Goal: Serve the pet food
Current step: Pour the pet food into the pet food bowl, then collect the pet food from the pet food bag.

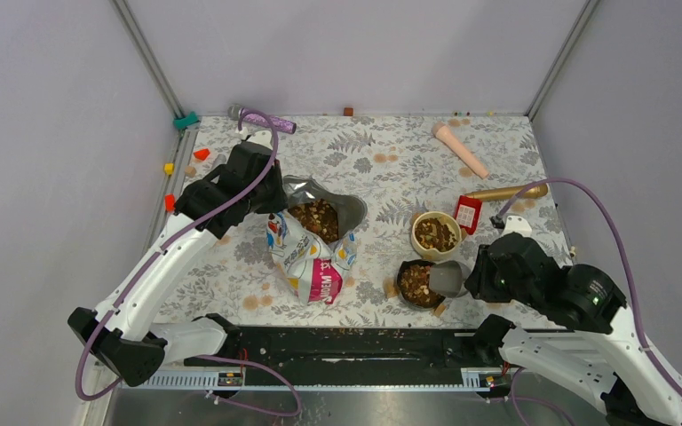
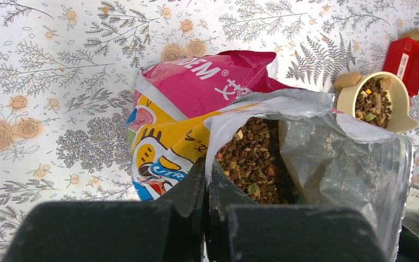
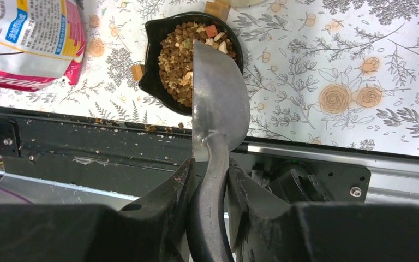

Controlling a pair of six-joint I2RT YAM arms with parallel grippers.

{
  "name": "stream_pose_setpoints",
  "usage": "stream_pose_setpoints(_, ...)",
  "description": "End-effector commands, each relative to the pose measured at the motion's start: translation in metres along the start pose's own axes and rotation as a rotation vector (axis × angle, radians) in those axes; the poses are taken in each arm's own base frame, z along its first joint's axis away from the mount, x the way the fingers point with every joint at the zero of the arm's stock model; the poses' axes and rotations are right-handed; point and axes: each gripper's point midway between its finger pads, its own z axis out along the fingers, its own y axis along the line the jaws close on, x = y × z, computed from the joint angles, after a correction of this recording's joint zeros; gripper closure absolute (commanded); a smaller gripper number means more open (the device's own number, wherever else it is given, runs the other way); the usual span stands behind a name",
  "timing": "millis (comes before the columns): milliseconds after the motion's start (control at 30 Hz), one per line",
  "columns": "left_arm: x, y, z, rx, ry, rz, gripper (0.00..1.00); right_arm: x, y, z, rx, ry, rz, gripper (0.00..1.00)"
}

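An open pink, yellow and silver bag lies mid-table, with the pet food heaped in its mouth. My left gripper is shut on the bag's silver rim, right beside the kibble. My right gripper is shut on the handle of a metal scoop. The scoop's bowl is tipped over a black bowl full of kibble. From above, the scoop lies against the black bowl. A cream bowl behind it also holds kibble.
A red box and a gold tube lie right of the cream bowl. A peach cone and a purple tube sit at the back. Small coloured blocks dot the left edge. A black rail lines the near edge.
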Motion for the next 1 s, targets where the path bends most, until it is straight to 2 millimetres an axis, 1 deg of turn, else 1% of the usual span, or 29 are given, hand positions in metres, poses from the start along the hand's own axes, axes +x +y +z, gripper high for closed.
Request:
stream_pose_setpoints(0,-0.009,0.002,-0.002,-0.011,-0.029,0.01,1.0,-0.001,0.012,0.0,-0.051,0.011,-0.002,1.0)
stream_pose_setpoints(33,-0.009,0.002,-0.002,-0.011,-0.029,0.009,1.0,-0.002,0.01,-0.001,-0.03,0.017,0.001,1.0)
stream_pose_setpoints(67,-0.009,0.001,-0.002,-0.006,-0.029,0.009,1.0,-0.009,0.009,-0.003,-0.019,-0.015,0.009,1.0)
stream_pose_setpoints(133,-0.009,0.0,-0.003,0.003,-0.027,0.009,1.0,-0.033,0.009,-0.012,-0.043,-0.15,0.074,1.0)
stream_pose_setpoints(233,-0.008,-0.001,-0.004,0.009,-0.025,0.007,1.0,-0.066,0.025,-0.034,-0.194,-0.342,0.202,1.0)
stream_pose_setpoints(333,-0.007,-0.001,-0.003,0.009,-0.023,0.008,1.0,-0.087,0.049,-0.049,-0.346,-0.428,0.251,1.0)
stream_pose_setpoints(533,-0.007,-0.004,-0.004,0.022,-0.018,0.006,1.0,-0.117,0.104,-0.079,-0.558,-0.433,0.23,1.0)
stream_pose_setpoints(633,-0.007,-0.004,-0.005,0.023,-0.02,0.005,1.0,-0.134,0.138,-0.094,-0.695,-0.442,0.23,1.0)
stream_pose_setpoints(733,-0.007,-0.004,-0.004,0.024,-0.019,0.005,1.0,-0.141,0.169,-0.092,-0.75,-0.378,0.195,1.0)
stream_pose_setpoints(800,-0.006,-0.004,-0.004,0.024,-0.016,0.007,1.0,-0.145,0.186,-0.086,-0.756,-0.329,0.165,1.0)
stream_pose_setpoints(900,-0.007,-0.004,-0.004,0.023,-0.019,0.007,1.0,-0.151,0.204,-0.067,-0.706,-0.251,0.123,1.0)
stream_pose_setpoints(967,-0.007,-0.003,-0.004,0.017,-0.021,0.007,1.0,-0.146,0.212,-0.049,-0.65,-0.168,0.064,1.0)
